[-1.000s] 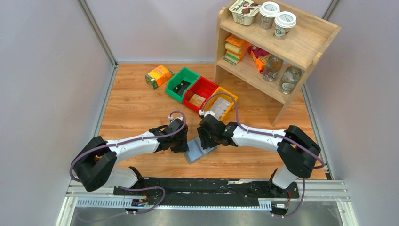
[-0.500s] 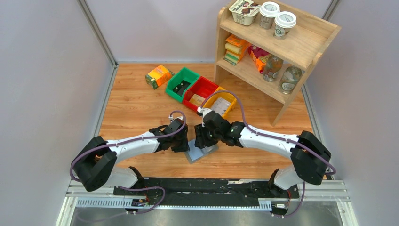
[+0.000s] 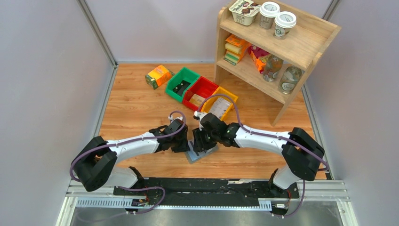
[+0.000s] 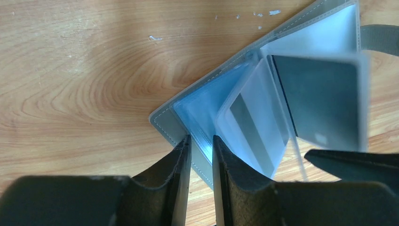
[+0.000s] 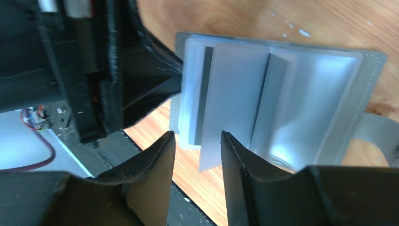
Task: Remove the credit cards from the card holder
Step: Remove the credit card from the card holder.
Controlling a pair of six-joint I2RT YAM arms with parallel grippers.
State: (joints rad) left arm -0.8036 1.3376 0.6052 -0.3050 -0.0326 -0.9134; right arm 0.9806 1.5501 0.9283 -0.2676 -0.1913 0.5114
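On the grained wooden table (image 4: 94, 70), the left pincer (image 4: 200, 141) rests on the stitched edge of the open grey bifold card holder (image 4: 163, 124). A flat black card (image 4: 320, 103) lies blurred inside a clear pocket (image 4: 362, 103). The right pincer (image 5: 197, 136) stands apart, straddling a translucent pocket leaf (image 5: 235, 94).

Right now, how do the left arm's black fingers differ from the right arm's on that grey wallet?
The left arm's black fingers stand close together; the right arm's black fingers stand wider apart. The left press on the cover edge of the grey bifold card holder; the right only straddle a clear plastic pocket leaf, not squeezing it. Both pairs work on the opened holder.
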